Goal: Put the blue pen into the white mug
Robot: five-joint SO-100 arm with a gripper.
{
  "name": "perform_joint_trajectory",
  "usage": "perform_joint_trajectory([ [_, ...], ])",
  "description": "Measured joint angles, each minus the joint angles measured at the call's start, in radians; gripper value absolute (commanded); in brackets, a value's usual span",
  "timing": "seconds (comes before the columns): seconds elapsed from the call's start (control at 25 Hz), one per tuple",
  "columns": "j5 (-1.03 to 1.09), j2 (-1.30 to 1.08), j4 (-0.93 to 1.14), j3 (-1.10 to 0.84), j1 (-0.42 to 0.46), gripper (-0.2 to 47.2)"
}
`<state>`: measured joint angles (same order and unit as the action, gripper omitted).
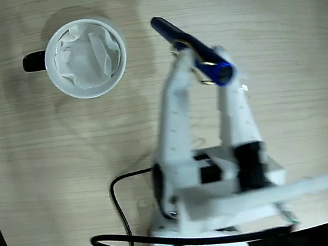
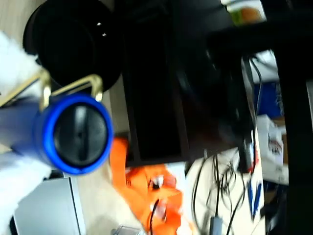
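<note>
Blue pen (image 2: 73,133) end-on, clenched in white gripper (image 1: 195,63) above table (image 1: 276,52), white mug (image 1: 86,57) holding only crumpled paper (image 1: 87,55)

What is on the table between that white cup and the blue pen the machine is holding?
Nothing: in the fixed view, only bare wooden table lies between the white mug and the blue pen, which the gripper holds.

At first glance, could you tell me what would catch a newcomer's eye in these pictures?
The blue pen stands out most: in the fixed view it lies slanted in the white arm's claw, right of centre. The white mug, lined with crumpled paper and with its black handle pointing left, sits at upper left, apart from the pen. In the wrist view the pen's round blue end fills the left side, very close to the lens.
</note>
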<state>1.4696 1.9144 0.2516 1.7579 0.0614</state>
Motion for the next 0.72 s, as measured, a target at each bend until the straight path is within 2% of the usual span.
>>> perform_joint_trajectory([
  [0.2,0.146,-0.005,-0.003,0.0,0.158,0.1],
  [0.4,0.239,-0.006,-0.044,0.083,0.276,0.1],
  [0.72,0.302,-0.006,-0.193,0.296,0.336,0.1],
])
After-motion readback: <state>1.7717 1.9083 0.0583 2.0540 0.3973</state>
